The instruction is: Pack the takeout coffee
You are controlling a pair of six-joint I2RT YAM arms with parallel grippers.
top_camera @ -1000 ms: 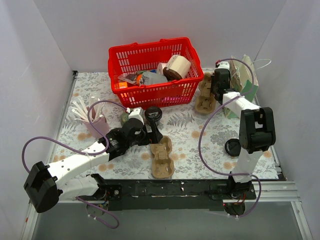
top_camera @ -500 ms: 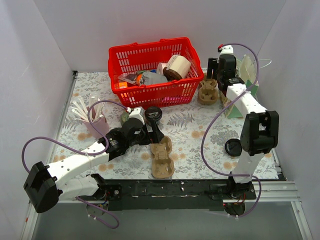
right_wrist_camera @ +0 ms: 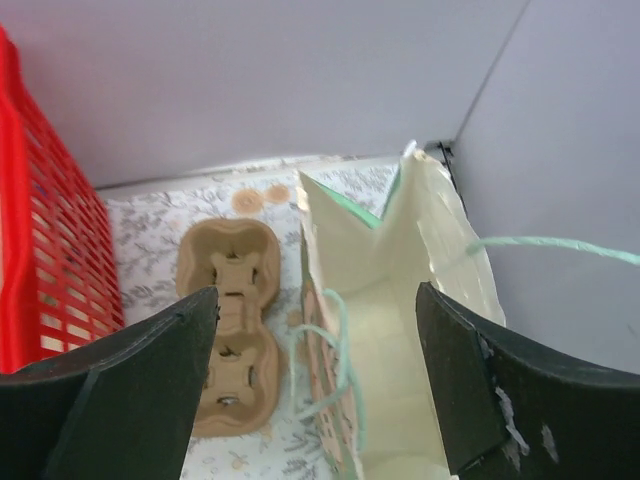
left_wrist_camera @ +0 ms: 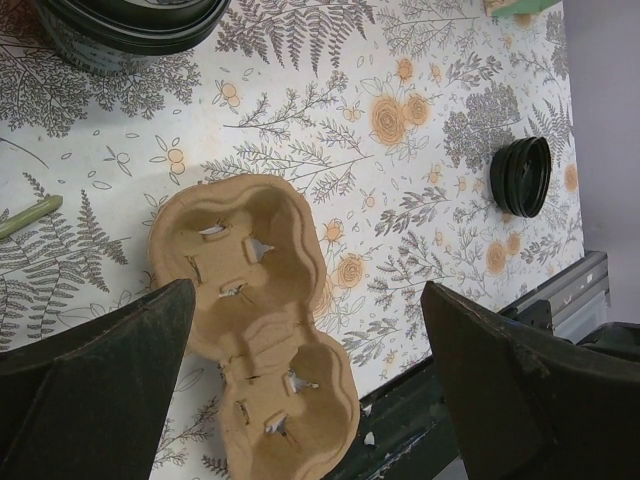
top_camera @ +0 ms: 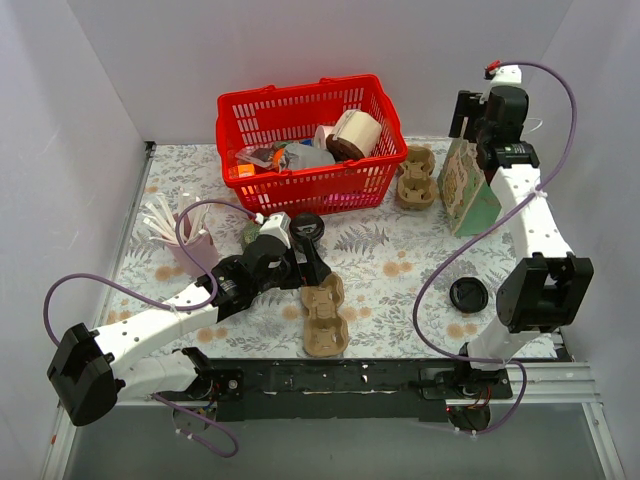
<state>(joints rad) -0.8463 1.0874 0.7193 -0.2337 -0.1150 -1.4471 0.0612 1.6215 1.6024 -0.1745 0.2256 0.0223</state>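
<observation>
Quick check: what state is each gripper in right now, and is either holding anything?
Left gripper: open, holding nothing.
Right gripper: open, holding nothing, above the bag.

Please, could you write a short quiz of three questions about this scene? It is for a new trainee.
1. True or false: the paper bag lies flat on the table.
2. How many cardboard cup carriers are on the table? A: one. B: two. C: four.
3. Which hand hangs over the open bag?

Key: 1 false, it stands upright. 2 B. 3 the right one.
</observation>
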